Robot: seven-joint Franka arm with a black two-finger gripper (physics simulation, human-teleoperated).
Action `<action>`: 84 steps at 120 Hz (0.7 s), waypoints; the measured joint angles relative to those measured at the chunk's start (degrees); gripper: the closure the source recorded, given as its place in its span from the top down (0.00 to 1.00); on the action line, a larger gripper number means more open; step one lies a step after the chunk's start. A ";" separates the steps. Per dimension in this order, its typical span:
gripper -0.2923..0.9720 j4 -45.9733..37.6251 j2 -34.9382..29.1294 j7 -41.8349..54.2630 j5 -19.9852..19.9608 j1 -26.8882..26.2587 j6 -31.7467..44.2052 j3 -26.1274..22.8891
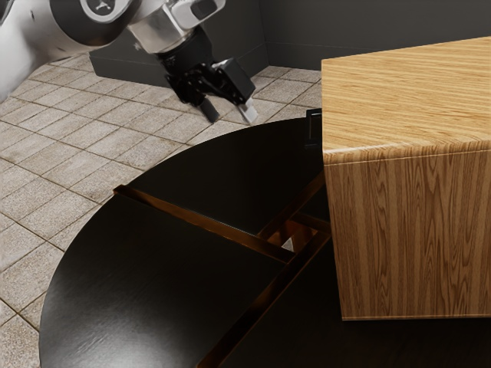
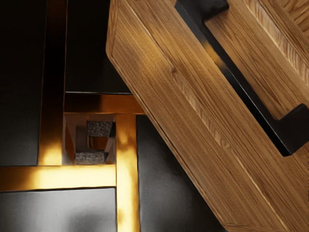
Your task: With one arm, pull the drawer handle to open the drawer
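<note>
- The jaws stand apart and empty, so we can straddle the drawer handle.
- The handle stands proud of the drawer front, giving us grip clearance.

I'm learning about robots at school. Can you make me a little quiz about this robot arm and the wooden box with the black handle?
1. True or false: the black two-finger gripper is already holding the long black bar handle.
2. What does the light wooden drawer cabinet stand on? A) the round dark table with brown strips, B) the tiled floor, C) a wall shelf.
3. Fill in: the gripper's fingers are ____ (open or shut).

Key: 1 false, it hangs in the air apart from the handle. 2 A. 3 open.
</note>
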 joint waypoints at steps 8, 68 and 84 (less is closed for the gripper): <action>0.77 0.30 0.32 -0.69 -0.08 0.48 -0.35 -0.88; 0.77 5.20 3.51 -9.23 3.67 -2.16 -5.59 -0.15; 0.77 9.87 5.70 -10.27 9.53 -5.13 -8.27 -0.09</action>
